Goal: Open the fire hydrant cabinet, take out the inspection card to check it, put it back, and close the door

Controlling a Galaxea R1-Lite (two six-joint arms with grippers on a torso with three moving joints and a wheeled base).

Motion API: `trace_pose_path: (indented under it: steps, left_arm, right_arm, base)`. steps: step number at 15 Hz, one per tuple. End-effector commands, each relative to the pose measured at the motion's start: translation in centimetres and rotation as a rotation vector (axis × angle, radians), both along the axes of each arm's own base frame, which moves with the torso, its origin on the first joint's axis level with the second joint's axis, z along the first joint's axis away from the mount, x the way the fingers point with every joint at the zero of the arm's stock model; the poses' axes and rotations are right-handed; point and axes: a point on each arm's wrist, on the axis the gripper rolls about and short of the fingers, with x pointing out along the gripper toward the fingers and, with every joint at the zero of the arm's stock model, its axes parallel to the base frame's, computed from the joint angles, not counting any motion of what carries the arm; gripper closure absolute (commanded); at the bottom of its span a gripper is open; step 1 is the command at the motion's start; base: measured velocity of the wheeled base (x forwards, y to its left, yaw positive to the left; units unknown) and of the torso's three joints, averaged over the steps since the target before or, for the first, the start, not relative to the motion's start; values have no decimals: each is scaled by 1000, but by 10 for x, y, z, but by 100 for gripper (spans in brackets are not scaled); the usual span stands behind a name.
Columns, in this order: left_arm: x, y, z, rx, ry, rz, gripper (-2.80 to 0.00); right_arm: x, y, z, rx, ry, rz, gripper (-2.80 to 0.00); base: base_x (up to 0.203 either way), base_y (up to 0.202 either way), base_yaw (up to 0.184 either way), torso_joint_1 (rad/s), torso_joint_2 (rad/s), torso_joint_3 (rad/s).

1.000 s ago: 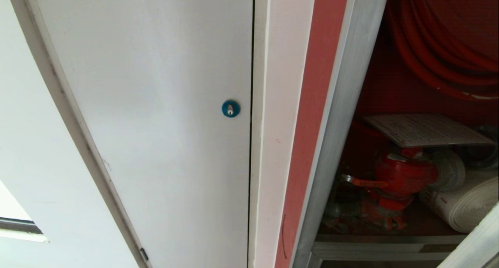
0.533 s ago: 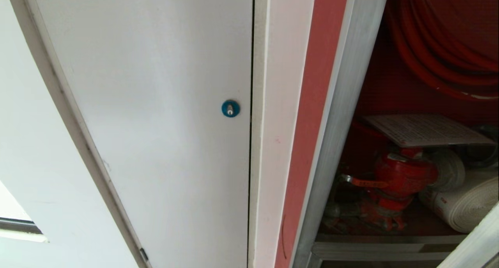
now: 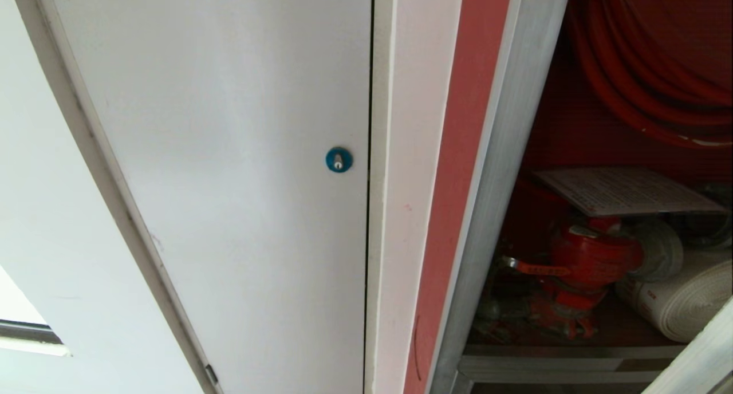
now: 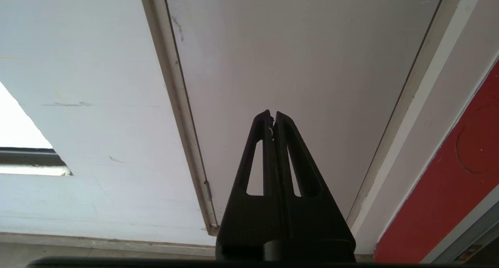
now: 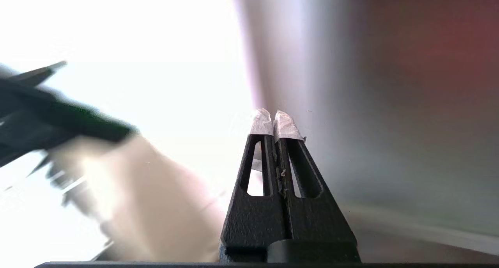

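In the head view the fire hydrant cabinet stands at the right with its red inside uncovered. The inspection card, a pale printed sheet, lies flat on top of the red valve. A white rolled hose lies beside the valve, and a red hose reel hangs above. The door's dark glass is out of view. Neither gripper shows in the head view. My left gripper is shut and empty, facing a white panel. My right gripper, with white-taped tips, is shut and empty before a blurred grey surface.
A white door with a blue lock fills the left and middle of the head view. A pale aluminium bar crosses the bottom right corner. A red strip borders the white panel in the left wrist view. A blurred dark object is in the right wrist view.
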Motion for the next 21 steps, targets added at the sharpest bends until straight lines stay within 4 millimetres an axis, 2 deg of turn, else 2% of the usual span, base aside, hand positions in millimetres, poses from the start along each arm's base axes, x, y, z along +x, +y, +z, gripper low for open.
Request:
trace_pose_path:
  steps: [1,5,8,11,15,21]
  left_arm:
    - [0,0,-1,0,2,0,0]
    - [0,0,-1,0,2,0,0]
    - [0,0,-1,0,2,0,0]
    - [0,0,-1,0,2,0,0]
    - [0,0,-1,0,2,0,0]
    - [0,0,-1,0,2,0,0]
  right_arm:
    - [12,3,11,12,79,141,0]
    - [64,4,18,-57,216,210,0]
    - [91,4,24,-101,196,227,0]
    - [108,5,30,-115,164,237,0]
    - [117,6,32,-161,127,263,0]
    - [145,7,37,-199,87,276,0]
  base:
    - [0,0,0,0,0,0]
    - [0,0,0,0,0,0]
    - [0,0,0,0,0,0]
    - [0,0,0,0,0,0]
    - [0,0,0,0,0,0]
    - [0,0,0,0,0,0]
